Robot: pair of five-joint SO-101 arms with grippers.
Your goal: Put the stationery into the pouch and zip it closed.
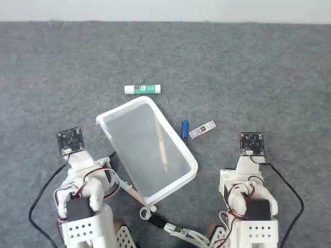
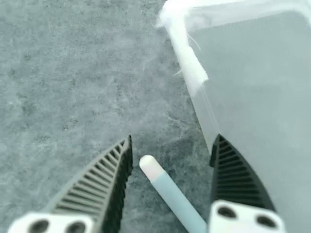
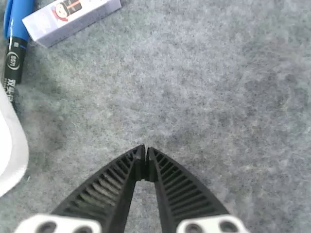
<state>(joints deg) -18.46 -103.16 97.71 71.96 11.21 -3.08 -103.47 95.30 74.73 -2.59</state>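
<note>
High view – pouch: the translucent pouch point(image 1: 135, 135) with white edging lies slantwise between the two arms. A wooden pencil point(image 1: 161, 145) shows through its wall and is judged to be inside.
High view – loose stationery: a glue stick point(image 1: 143, 89) lies just beyond the pouch's far corner. A blue marker point(image 1: 184, 129) and a small purple eraser point(image 1: 202, 129) lie side by side just off its right edge.
High view – arms: the left arm point(image 1: 80, 204) sits at the pouch's near-left corner. The right arm point(image 1: 249, 204) sits apart on the other side.
Left wrist view – claw: the left gripper point(image 2: 173, 139) is spread wide and clamps nothing. A pale blue stick point(image 2: 167, 189) lies between the jaws, touching neither. The pouch rim is just beside one jaw.
Right wrist view – claw: the right gripper point(image 3: 146, 148) is closed tight and empty over grey carpet point(image 3: 218, 97). The marker and eraser lie ahead of it.
Risk – grasp: closing off-centre could flick the stick out sideways.
Risk – snag: the jaw nearest the rim could pinch the pouch along with the stick.
Risk – pouch: nothing holds it, so a pushed-in item would likely slide it.
Risk – glue stick: it is round and could roll if nudged.
Zip: its state cannot be told.
</note>
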